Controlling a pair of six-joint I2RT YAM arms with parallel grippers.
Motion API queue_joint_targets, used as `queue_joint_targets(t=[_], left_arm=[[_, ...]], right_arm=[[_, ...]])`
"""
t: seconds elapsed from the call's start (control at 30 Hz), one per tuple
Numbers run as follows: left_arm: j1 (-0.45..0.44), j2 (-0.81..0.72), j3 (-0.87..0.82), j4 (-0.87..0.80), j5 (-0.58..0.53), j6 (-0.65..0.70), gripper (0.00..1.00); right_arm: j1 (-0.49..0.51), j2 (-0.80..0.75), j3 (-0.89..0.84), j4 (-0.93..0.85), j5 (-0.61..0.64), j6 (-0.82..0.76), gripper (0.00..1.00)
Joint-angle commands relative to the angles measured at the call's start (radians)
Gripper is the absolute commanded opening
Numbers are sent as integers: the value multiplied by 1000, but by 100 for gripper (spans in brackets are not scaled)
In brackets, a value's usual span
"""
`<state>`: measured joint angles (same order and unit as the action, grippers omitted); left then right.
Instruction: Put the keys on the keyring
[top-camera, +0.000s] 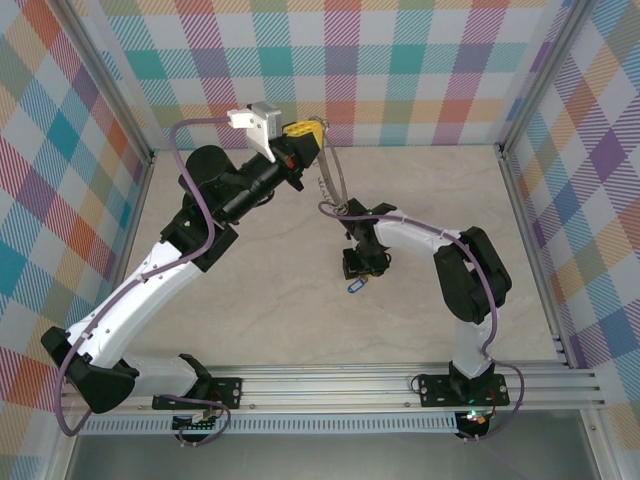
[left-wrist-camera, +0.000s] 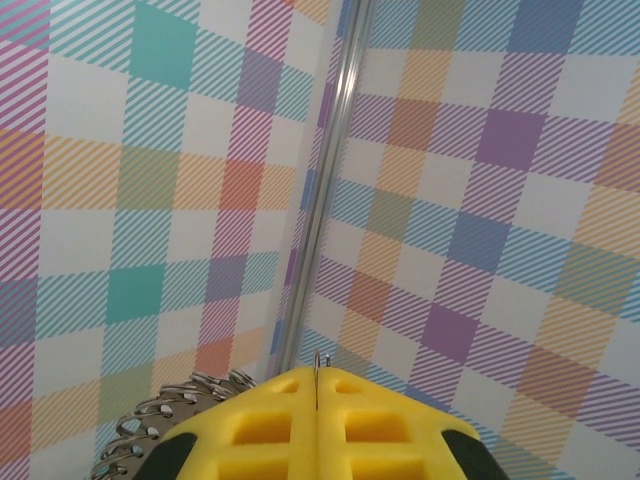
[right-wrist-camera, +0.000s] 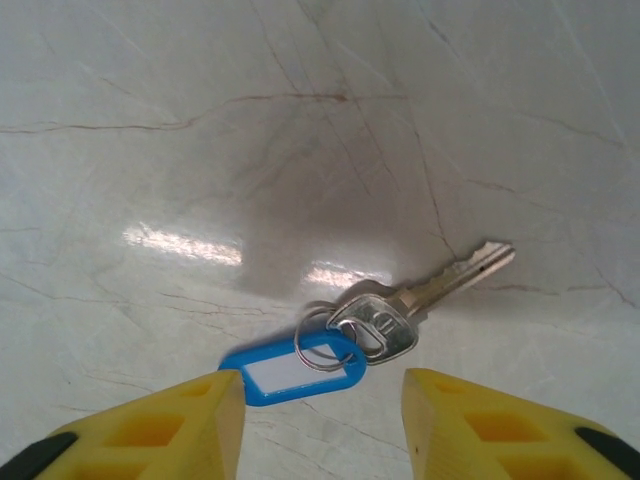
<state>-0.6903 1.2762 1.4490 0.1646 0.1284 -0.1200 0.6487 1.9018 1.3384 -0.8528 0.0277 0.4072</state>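
Note:
The keys (right-wrist-camera: 385, 322) are one silver key joined by a small split ring to a blue plastic tag (right-wrist-camera: 290, 372), lying flat on the marble table. My right gripper (right-wrist-camera: 322, 420) hovers just over them, open, with a yellow finger on each side and the tag's end close to the left finger (right-wrist-camera: 200, 425). From above, the right gripper (top-camera: 358, 268) is at mid-table with the blue tag (top-camera: 354, 287) under it. My left gripper (top-camera: 304, 134) is raised at the back, shut on the keyring (top-camera: 331, 178), a thin silver hoop hanging toward the right arm. The hoop's wire (left-wrist-camera: 317, 362) pokes out between the shut yellow fingers, with small loops (left-wrist-camera: 165, 415) bunched at the left.
Plaid walls enclose the table on three sides, with a metal corner post (left-wrist-camera: 325, 190) close ahead of the left gripper. An aluminium rail (top-camera: 400, 385) carries both arm bases along the near edge. Bare marble surface (top-camera: 260, 300) lies around the key.

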Motion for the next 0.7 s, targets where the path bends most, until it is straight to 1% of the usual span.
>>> queue_joint_targets(t=[0.0, 0.2, 0.37, 0.47, 0.67], left_arm=[[10, -1, 26, 75, -10, -12, 0], [11, -1, 27, 72, -12, -12, 0], [11, -2, 26, 69, -12, -9, 0], [11, -2, 28, 66, -13, -10, 0], [11, -5, 26, 66, -10, -10, 0]], right_arm=[[5, 17, -35, -39, 15, 54, 51], [-3, 27, -62, -4, -44, 113, 53], [-22, 49, -36, 44, -108, 114, 54], [-41, 75, 9, 60, -147, 109, 55], [-52, 167, 170, 32, -187, 79, 54]])
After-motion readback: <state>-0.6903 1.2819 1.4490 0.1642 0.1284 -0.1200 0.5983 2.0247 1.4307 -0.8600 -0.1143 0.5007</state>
